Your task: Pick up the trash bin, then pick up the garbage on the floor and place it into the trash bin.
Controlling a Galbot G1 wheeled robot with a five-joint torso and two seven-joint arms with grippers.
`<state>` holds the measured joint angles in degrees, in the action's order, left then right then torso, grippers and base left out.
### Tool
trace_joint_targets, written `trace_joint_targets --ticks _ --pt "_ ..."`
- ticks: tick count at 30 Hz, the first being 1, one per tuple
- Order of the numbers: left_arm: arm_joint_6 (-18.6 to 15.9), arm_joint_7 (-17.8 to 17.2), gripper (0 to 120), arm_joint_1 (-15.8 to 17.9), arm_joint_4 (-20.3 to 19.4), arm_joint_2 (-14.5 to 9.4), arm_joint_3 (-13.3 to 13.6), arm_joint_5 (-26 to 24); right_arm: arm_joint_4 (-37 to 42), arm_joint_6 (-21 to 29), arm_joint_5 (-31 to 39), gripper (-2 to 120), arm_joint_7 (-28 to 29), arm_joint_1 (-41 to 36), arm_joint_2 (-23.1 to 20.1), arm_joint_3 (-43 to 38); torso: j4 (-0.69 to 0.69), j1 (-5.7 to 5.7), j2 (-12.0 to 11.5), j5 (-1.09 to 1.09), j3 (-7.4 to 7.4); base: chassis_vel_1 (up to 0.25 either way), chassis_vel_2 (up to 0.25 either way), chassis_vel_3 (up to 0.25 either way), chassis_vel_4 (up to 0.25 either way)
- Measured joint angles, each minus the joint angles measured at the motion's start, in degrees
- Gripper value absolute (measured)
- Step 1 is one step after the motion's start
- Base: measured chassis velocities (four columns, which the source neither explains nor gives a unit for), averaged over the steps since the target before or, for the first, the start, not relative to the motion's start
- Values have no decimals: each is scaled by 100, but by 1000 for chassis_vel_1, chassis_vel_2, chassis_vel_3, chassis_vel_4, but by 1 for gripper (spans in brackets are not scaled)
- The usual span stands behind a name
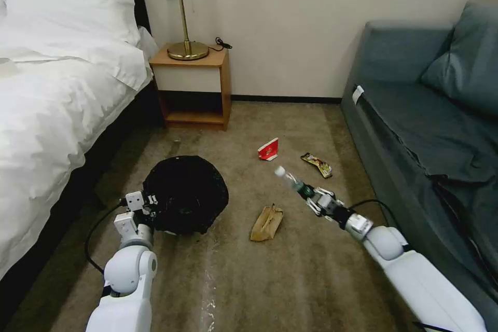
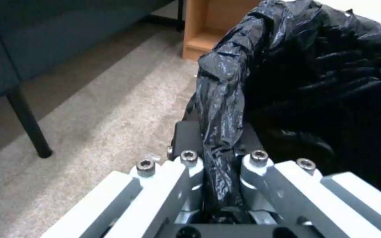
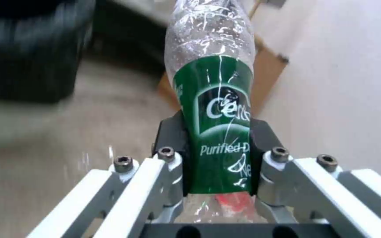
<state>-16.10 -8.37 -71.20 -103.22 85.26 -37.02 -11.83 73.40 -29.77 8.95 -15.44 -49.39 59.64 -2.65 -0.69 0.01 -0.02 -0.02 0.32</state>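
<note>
Bottle (image 3: pixel 215 109), green label "Purified"

Floor: beige-brown carpet (image 1: pixel 290 280) between the bed (image 1: pixel 46 114) on my left and the grey sofa (image 1: pixel 425 129) on my right. Lying directly on it: crumpled brown paper bag (image 1: pixel 267 222) nearest me, red-and-white carton (image 1: pixel 268 149) farther off, flat yellowish snack wrapper (image 1: pixel 317 164) just right of the carton. Wooden nightstand (image 1: pixel 193 88) stands on the carpet against the far wall, beside the bed.
</note>
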Motion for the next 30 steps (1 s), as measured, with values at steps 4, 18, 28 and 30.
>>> trace_joint_targets --ticks 4,18,28,30 --pt "5 2 4 16 12 9 16 0 167 157 349 20 450 383 511 638 1 0 0 -1 0 0 0 0 0" --pt "7 -31 4 14 6 40 111 49 239 341 586 20 1117 1018 1361 1964 0 0 0 -1 0 0 0 0 0" --pt "40 -41 4 16 25 129 300 171 190 353 451 20 1131 1028 1517 2283 0 0 0 1 0 0 0 0 0" --pt "46 -40 4 10 26 153 319 195 167 353 418 20 1130 1025 1534 2314 0 0 0 1 0 0 0 0 0"
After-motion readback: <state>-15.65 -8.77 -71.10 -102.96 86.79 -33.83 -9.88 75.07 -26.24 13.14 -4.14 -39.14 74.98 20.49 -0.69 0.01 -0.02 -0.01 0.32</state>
